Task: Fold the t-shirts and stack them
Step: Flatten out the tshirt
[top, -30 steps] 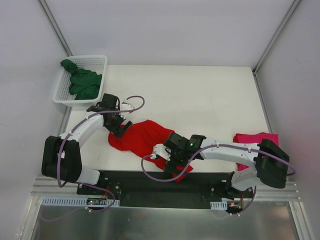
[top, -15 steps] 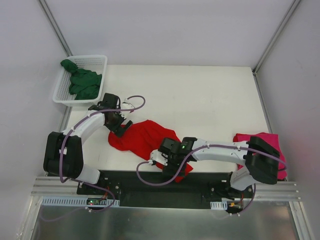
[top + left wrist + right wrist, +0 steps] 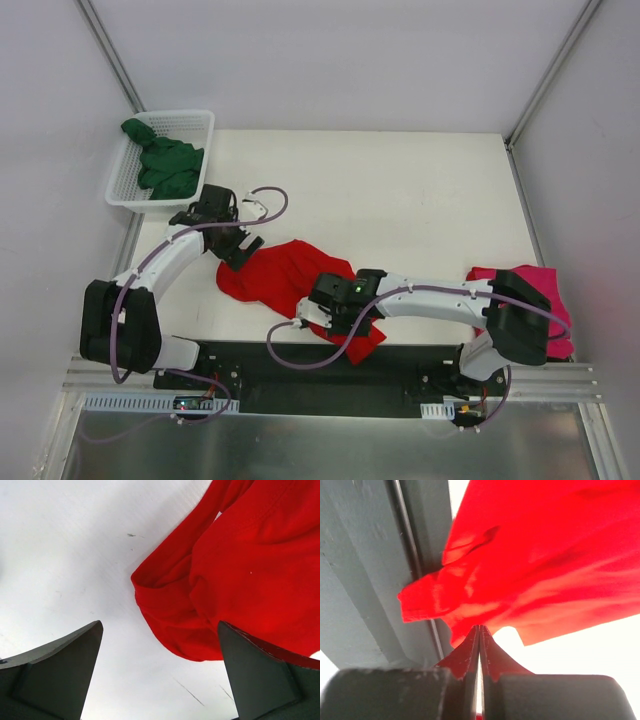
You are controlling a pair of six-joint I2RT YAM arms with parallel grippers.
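Red t-shirt point(image 3: 285, 275) lies bunched at the counter's point(image 3: 400, 190) near edge, right tool point(image 3: 335, 320) shut just above its hem, probably to spread it; left tool point(image 3: 243, 250) hovers released above its left edge.

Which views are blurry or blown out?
Right wrist: red t-shirt soft and smeared, highlights glaring orange, table behind blown white. Left wrist: cloth sharp, table bright, fingers dark. Top external: even light, sharp.

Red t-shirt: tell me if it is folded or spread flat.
Neither: the red t-shirt lies bunched and wrinkled on the table, one edge just under the shut right claw.
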